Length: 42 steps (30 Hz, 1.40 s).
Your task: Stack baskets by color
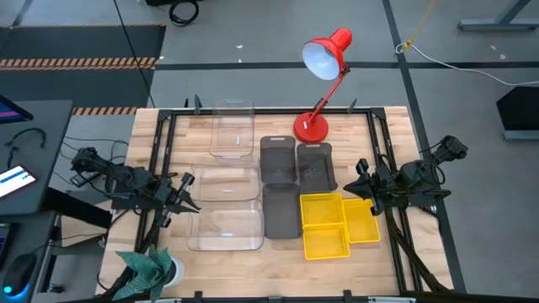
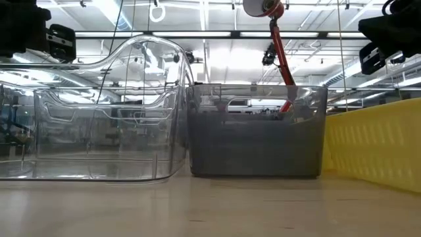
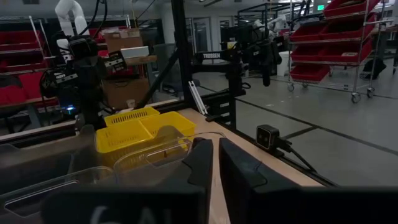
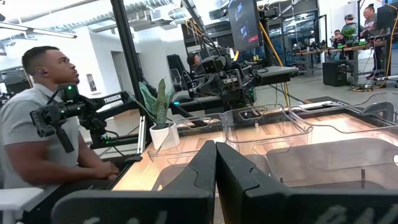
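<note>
Nine baskets lay on the counter point(image 1: 168, 143) between the two tools. Three clear baskets sat nearest the left tool point(image 1: 189, 202): one point(image 1: 226, 229) just in front of its tips, a second point(image 1: 227, 183) beside that, and a third point(image 1: 232, 128) farther off toward the red lamp point(image 1: 324, 63). In the middle were three dark grey baskets: two side by side, point(image 1: 278, 160) and point(image 1: 315, 166), below the lamp's base, and another point(image 1: 282, 212) next to the yellow ones. Three yellow baskets lay nearest the right tool point(image 1: 360, 186): one point(image 1: 322, 209) touching another point(image 1: 325, 242), and a third point(image 1: 362, 220) just under that tool's tips.

No basket was held or stacked. The left tool hung over the counter's left edge, its fingers point(image 3: 205, 165) close together with only a thin gap and nothing between them. The right tool hung over the right edge, fingers point(image 4: 199, 171) pressed together on nothing.

A potted plant point(image 1: 150, 268) stood at the near left corner, on the near side of the left tool. In the right wrist view a person point(image 4: 37, 130) sat beyond the counter.
</note>
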{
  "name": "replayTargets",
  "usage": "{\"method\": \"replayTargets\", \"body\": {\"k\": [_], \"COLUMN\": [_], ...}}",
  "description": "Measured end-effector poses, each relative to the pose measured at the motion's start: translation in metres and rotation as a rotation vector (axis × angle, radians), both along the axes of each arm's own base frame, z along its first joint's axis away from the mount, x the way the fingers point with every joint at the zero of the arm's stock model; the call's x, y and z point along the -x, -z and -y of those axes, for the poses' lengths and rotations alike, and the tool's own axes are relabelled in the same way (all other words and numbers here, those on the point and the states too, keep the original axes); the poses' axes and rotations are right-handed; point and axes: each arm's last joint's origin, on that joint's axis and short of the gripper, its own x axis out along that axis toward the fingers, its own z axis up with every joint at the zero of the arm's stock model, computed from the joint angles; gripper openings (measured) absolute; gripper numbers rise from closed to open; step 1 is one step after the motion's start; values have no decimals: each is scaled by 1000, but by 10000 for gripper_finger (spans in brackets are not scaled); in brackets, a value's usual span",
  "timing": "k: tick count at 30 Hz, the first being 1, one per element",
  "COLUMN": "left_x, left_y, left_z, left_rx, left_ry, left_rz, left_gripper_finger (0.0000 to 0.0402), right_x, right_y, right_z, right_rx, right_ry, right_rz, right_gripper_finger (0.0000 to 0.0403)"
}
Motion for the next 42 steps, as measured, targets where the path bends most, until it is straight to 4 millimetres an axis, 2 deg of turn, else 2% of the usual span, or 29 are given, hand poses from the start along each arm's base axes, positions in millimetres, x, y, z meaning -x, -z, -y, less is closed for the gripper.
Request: {"method": "replayTargets", "body": {"k": [29, 42], "left_x": [0, 0], "left_y": [0, 0], "left_z": [0, 0], "left_rx": [0, 0], "left_ry": [-1, 0], "left_rz": [-1, -1], "left_gripper_finger": [28, 37], "right_x": [0, 0], "right_y": [0, 0], "right_z": [0, 0], "right_rx": [0, 0], "right_ry": [0, 1], "right_rz": [0, 0], "right_gripper_finger": [12, 12]}}
